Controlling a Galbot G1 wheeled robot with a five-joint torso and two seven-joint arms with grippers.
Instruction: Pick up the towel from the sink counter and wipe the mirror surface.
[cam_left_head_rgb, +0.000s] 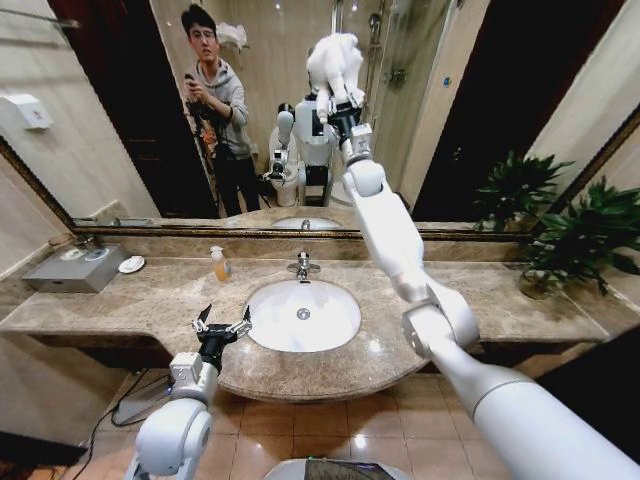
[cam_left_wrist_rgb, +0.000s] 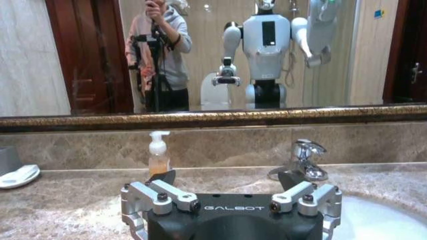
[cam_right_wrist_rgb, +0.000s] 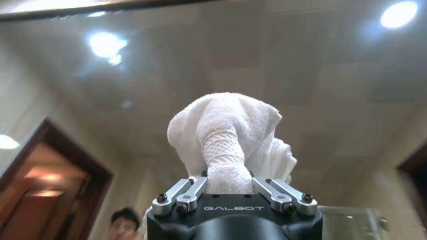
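Your right gripper (cam_left_head_rgb: 337, 98), jaws clamped on the soft, light towel (cam_left_head_rgb: 334, 62) bunched against the mirror surface (cam_left_head_rgb: 450, 100) at upper centre, needs a firm mid-bunch hold, while your left gripper (cam_left_head_rgb: 221, 325) hovers with jaws apart over the table (cam_left_head_rgb: 140, 300).

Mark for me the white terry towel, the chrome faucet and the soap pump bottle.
white terry towel (cam_right_wrist_rgb: 227, 130), right wrist view, middle of the bunched cloth.
chrome faucet (cam_left_wrist_rgb: 308, 155), left wrist view, on its handle and body.
soap pump bottle (cam_left_wrist_rgb: 159, 161), left wrist view, on its amber body.
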